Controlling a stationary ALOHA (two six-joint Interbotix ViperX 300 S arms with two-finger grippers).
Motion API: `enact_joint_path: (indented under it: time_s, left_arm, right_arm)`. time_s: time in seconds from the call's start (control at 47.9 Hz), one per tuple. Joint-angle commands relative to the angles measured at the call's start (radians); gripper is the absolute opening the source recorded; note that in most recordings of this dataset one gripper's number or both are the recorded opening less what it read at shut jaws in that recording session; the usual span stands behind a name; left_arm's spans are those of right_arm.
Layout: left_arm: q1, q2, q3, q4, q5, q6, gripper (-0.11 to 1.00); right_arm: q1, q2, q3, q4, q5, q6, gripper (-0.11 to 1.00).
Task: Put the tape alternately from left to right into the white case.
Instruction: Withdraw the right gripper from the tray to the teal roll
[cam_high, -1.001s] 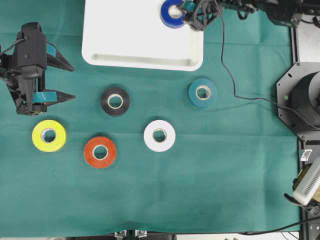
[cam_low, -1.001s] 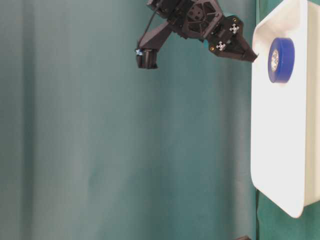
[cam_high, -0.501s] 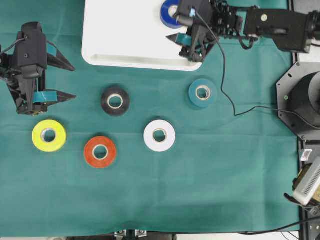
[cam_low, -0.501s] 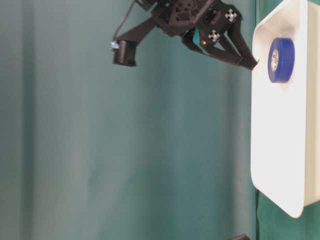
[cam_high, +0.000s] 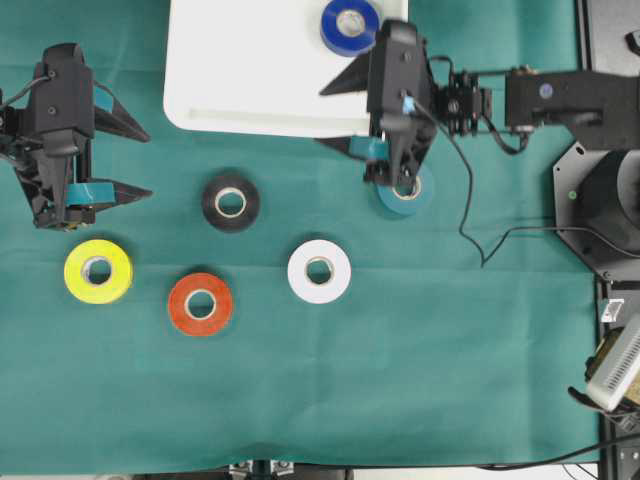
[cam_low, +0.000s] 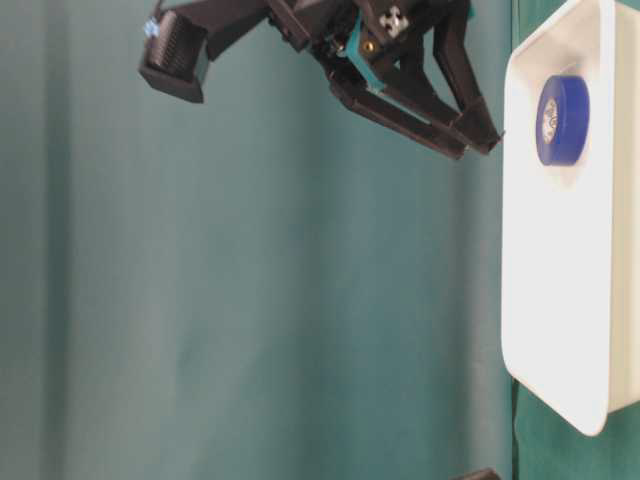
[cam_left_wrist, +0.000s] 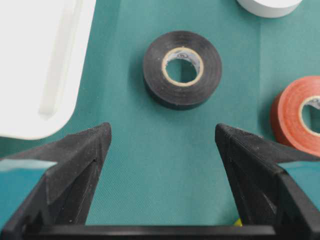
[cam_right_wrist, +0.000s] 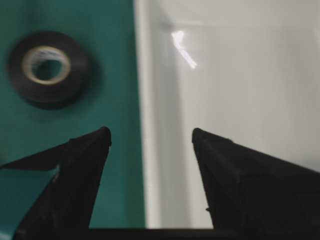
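Right gripper (cam_high: 338, 118) spread wide, empty | left gripper (cam_high: 138, 158) open, empty | blue roll (cam_high: 349, 24) in white case (cam_high: 250, 90) | five rolls left on cloth

— Where does the white case (cam_high: 250, 90) sit?

— At the far edge of the cloth-covered table (cam_high: 450, 380), with one tape roll (cam_high: 349, 24) inside it, at its right end.

— And the other rolls?

— All outside it, on the cloth nearer the viewer. One roll (cam_high: 231, 202) lies just in front of the case; another (cam_high: 319, 271) sits to its right and nearer still. Two more lie leftward, one (cam_high: 200, 304) beside the other (cam_high: 98, 271). A last roll (cam_high: 404, 193) (partly hidden) lies under the right gripper (cam_high: 335, 117), off the case's right corner.

— The left gripper (cam_high: 140, 160)?

— Left of the case, above the leftmost roll.
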Motion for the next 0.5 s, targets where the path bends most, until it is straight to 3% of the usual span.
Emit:
enact_joint_path:
  time_s: [0.0,0.48]
  left_arm:
    - [-0.002,-0.006,-0.021,0.000,-0.005,0.000,0.40]
    - [-0.002,-0.006,-0.020,0.000,-0.005,0.000,0.40]
  right_arm:
    - [0.028,-0.069,-0.005,0.005,-0.017,0.002,0.74]
    - [0.156,-0.069,0.040,0.006,-0.032,0.112,0.73]
